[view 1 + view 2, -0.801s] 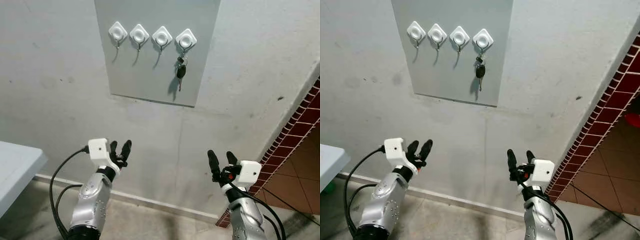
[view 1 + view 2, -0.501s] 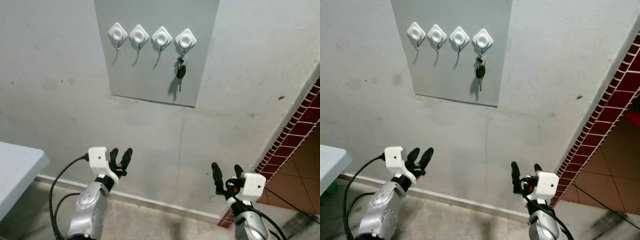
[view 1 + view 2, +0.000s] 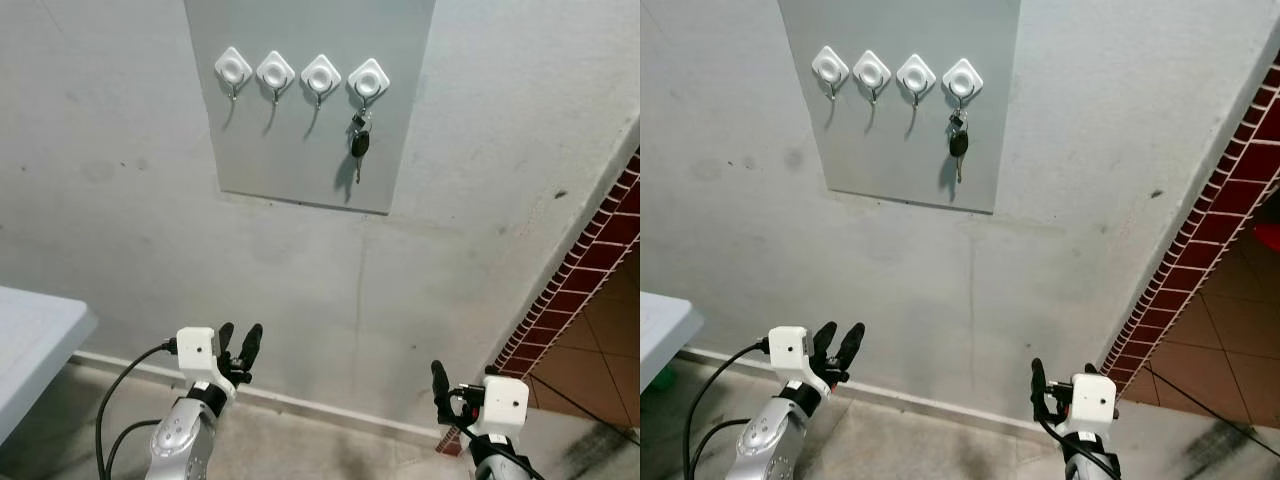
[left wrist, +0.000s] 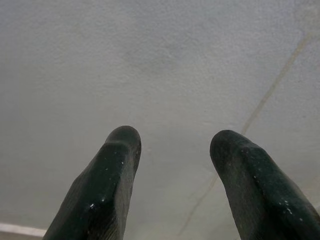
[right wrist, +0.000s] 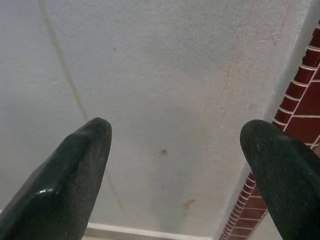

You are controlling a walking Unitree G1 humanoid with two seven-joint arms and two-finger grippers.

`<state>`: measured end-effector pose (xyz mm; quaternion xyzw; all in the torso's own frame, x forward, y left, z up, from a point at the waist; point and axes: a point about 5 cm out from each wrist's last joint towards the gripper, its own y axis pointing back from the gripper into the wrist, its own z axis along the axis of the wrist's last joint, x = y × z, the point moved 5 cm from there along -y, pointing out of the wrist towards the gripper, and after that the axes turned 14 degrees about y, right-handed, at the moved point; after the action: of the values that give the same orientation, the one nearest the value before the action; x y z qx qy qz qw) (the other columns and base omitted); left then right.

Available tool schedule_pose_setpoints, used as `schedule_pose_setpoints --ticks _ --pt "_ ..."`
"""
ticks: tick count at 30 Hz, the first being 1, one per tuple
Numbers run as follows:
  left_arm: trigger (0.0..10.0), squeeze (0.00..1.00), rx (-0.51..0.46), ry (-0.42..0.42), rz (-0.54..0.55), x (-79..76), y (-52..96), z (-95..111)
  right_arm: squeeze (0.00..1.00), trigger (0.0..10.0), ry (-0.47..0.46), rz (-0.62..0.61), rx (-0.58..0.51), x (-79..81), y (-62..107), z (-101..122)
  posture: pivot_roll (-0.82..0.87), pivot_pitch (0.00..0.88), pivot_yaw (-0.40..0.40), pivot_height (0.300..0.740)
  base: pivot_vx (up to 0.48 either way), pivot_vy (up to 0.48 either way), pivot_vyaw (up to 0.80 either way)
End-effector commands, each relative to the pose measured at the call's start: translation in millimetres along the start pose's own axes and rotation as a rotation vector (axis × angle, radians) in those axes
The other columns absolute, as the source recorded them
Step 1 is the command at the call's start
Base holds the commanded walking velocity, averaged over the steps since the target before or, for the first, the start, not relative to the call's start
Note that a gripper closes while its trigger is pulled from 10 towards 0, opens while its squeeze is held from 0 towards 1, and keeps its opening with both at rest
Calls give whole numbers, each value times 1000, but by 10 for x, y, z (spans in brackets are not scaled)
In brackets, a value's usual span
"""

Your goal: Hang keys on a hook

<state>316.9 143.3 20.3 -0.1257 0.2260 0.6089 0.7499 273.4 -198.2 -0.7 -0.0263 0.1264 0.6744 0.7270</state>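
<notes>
Keys (image 3: 359,142) were seen hanging from the rightmost hook (image 3: 367,80) of four white hooks on a grey panel (image 3: 300,150) fixed to the far wall (image 3: 120,180). Both arms were held low and near, well apart from the panel. The left gripper (image 3: 238,340) was parted and empty, its fingers (image 4: 107,175) pointed at the bare wall. The right gripper (image 3: 458,378) was spread wide and empty too, with a red brick edge (image 5: 300,110) to its right. A white table (image 3: 30,335) stood at the left.
</notes>
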Motion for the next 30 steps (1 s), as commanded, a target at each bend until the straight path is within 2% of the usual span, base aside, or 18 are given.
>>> schedule_pose_setpoints --ticks 1,9,25,30 --pt "10000 0 -6 -5 8 32 2 10 0 10000 17 -2 15 -4 4 -36 -7 0 33 740 0 0 0" --pt "10000 0 -19 -6 15 76 -18 57 0 10000 67 -5 28 -28 3 -58 -5 0 28 740 0 0 0" --pt "10000 0 -46 -15 15 100 -83 155 0 10000 102 33 26 33 -57 -33 7 0 18 740 0 0 800" --pt "10000 0 -63 -24 -10 54 -86 200 0 10000 127 62 -21 83 -87 85 6 0 16 740 0 0 800"
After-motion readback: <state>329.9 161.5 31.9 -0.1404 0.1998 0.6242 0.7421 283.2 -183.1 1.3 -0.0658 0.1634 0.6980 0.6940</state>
